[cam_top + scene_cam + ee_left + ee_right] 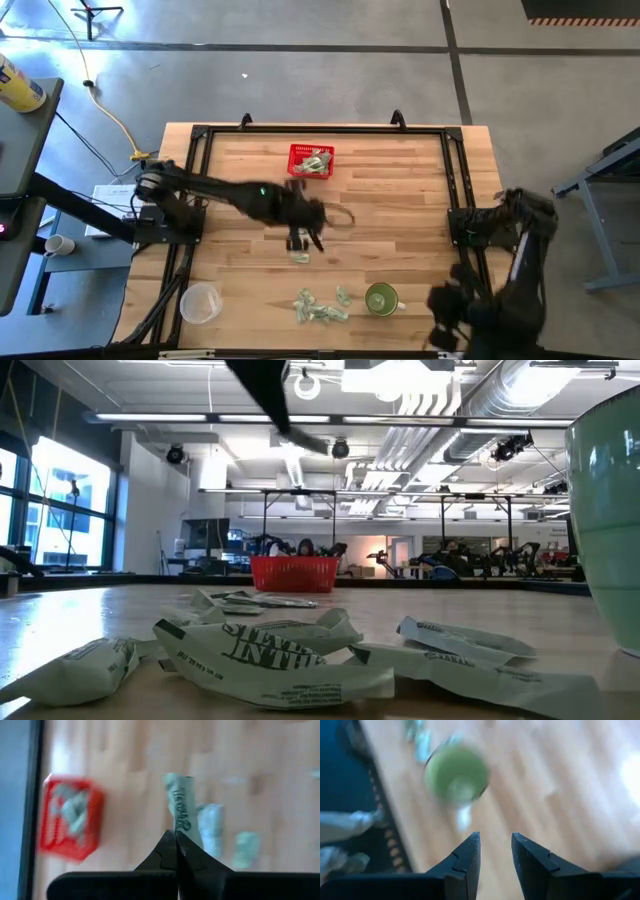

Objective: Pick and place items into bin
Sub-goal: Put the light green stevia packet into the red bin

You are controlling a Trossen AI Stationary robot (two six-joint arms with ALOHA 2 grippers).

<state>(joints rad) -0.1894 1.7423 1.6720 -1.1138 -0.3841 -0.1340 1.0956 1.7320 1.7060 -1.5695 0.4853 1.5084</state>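
The red basket stands at the table's far middle with several green-and-white paper pieces in it; it also shows as the red basket in the left wrist view. More pieces lie in a heap near the front edge, and two pieces lie near the table's middle. My left gripper hangs over the middle of the table, shut on one paper piece. My right gripper stands open with nothing between its fingers, above the near right corner beside the green cup. My left gripper pinches one end of the paper piece between its two fingertips. The fingers slant downward. The rest of the piece sticks out beyond the tips, clear of the table.
A green cup stands right of the heap near the front edge, and a clear plastic cup at the near left. A black frame runs round the table top. Two paper pieces lie between the basket and the heap.
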